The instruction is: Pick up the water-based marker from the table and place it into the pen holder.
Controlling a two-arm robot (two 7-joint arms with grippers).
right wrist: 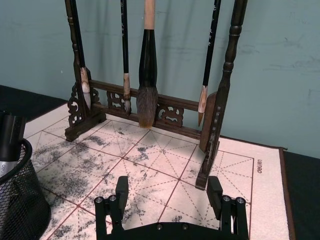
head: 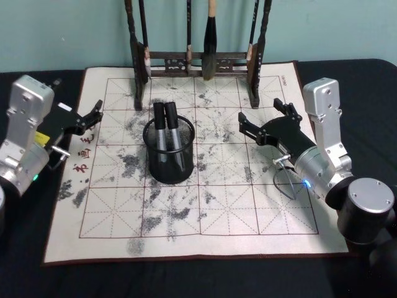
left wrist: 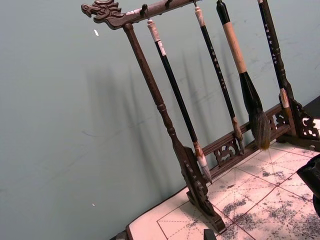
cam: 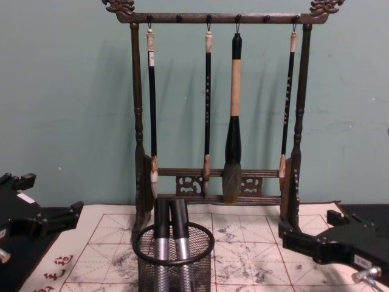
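The right hand (head: 259, 120) hangs low over the right part of the mat, its two black fingers (right wrist: 121, 189) spread apart and grasping nothing; in the right wrist view the bare gridded mat shows between them. Just off its fingertips, toward the robot's left, stands the pen holder (head: 169, 172), a black wire-mesh cup near the middle of the mat, apart from the hand. Two water-based markers (head: 166, 126) with dark caps and grey barrels stand inside it, side by side and leaning slightly, their caps rising above the thick rim. Ahead of the right hand, at the far edge of the mat, the dark wooden brush rack (cam: 216, 109) stands with four brushes hanging from its top bar.

Farther across, beyond the pen holder, the left hand (head: 93, 117) sits at the left edge of the mat, by the red characters (head: 82, 155); its fingers are released and nothing is between them. The mat (head: 205, 217), white with grey ink stains, lies on the dark surface (head: 25, 261).
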